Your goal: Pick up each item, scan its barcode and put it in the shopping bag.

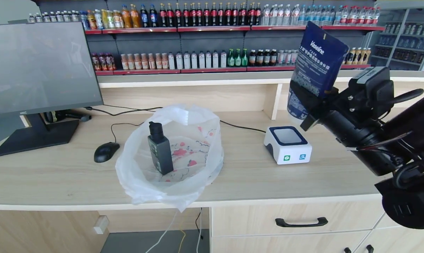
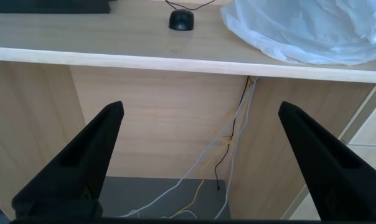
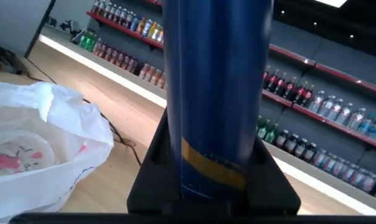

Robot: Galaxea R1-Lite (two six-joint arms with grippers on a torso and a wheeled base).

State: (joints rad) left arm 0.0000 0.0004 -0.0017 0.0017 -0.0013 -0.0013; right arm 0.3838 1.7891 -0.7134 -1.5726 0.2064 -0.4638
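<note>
My right gripper (image 1: 312,102) is shut on a dark blue refill pouch (image 1: 317,66), held in the air above and to the right of the white barcode scanner (image 1: 288,144). The pouch (image 3: 216,93) stands between the black fingers (image 3: 152,163) in the right wrist view. A translucent plastic shopping bag (image 1: 171,154) sits open in the middle of the counter with a black bottle (image 1: 160,148) standing inside it. My left gripper (image 2: 197,162) hangs open below the counter's front edge, with the bag (image 2: 306,28) above it.
A monitor (image 1: 39,70) stands at the left with a black mouse (image 1: 105,151) and cables beside it. A raised ledge (image 1: 233,79) runs behind the counter, with drink shelves beyond. Drawers (image 1: 299,222) lie under the counter's right part.
</note>
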